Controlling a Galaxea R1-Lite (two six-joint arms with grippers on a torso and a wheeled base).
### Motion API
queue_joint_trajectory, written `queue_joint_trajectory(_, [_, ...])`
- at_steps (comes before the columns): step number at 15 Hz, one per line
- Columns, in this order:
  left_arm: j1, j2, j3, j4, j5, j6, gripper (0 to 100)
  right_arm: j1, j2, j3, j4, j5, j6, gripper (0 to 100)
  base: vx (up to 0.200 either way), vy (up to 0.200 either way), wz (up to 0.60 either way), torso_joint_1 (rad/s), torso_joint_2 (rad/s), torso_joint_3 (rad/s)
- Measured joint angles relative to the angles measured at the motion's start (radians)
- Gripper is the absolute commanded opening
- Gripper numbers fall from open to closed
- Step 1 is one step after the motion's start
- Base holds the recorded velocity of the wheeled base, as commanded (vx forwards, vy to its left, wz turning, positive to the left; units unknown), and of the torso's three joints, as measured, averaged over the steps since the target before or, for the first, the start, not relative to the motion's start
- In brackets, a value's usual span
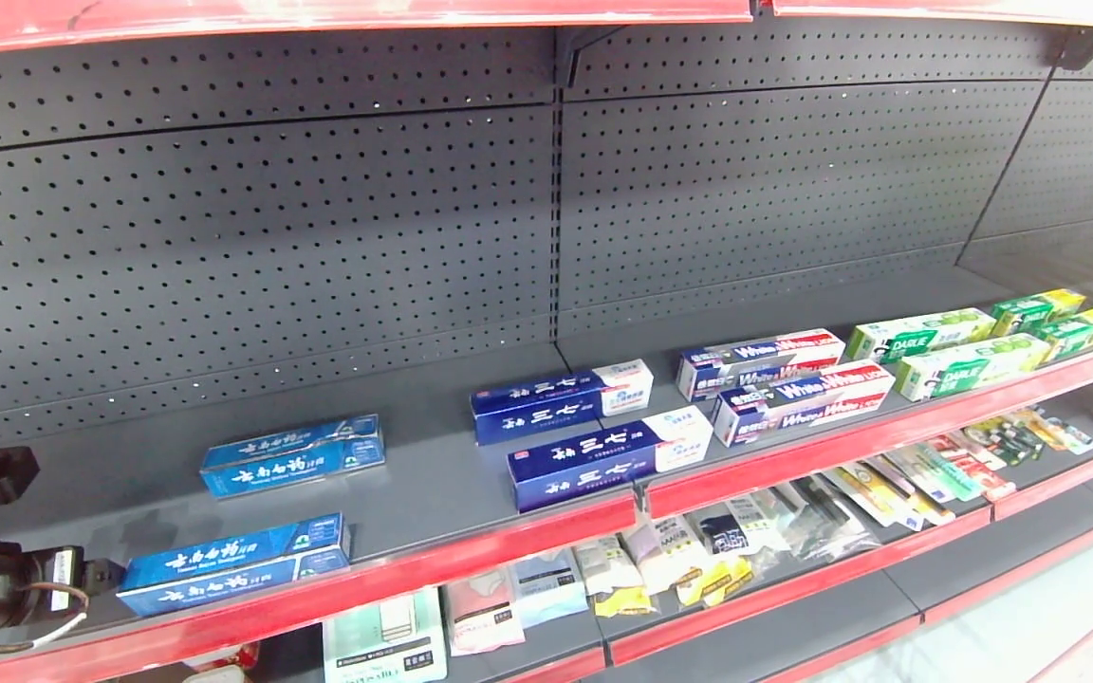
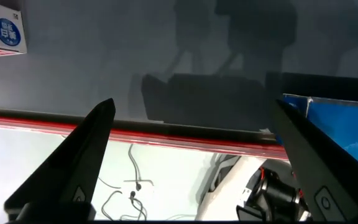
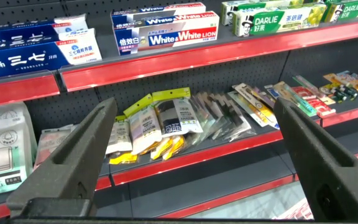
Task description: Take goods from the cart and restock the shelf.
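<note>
**Jaws released, cartons on the shelf**

The grey metal shelf (image 1: 433, 474), red-lipped with a perforated back panel, carries oblong cardboard boxes. In the head view, light-blue toothpaste cartons (image 1: 292, 455) sit at 8 o'clock, navy-and-white cartons (image 1: 594, 465) near centre and green cartons (image 1: 972, 365) at 3 o'clock. The left gripper (image 2: 192, 106) holds its jaws spread and empty over the shelf lip. The right gripper (image 3: 196, 106), jaws also apart, faces plastic pouches (image 3: 160, 121) one shelf lower.
</note>
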Motion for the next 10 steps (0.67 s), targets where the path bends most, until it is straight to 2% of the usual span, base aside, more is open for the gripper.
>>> queue_joint_trajectory(10, [-0.015,0.000,0.003,0.003,-0.002,-0.006,100,0.000,0.000,0.000,0.000,0.000,0.000,100,0.000,0.000,0.00,0.000,0.00,0.000])
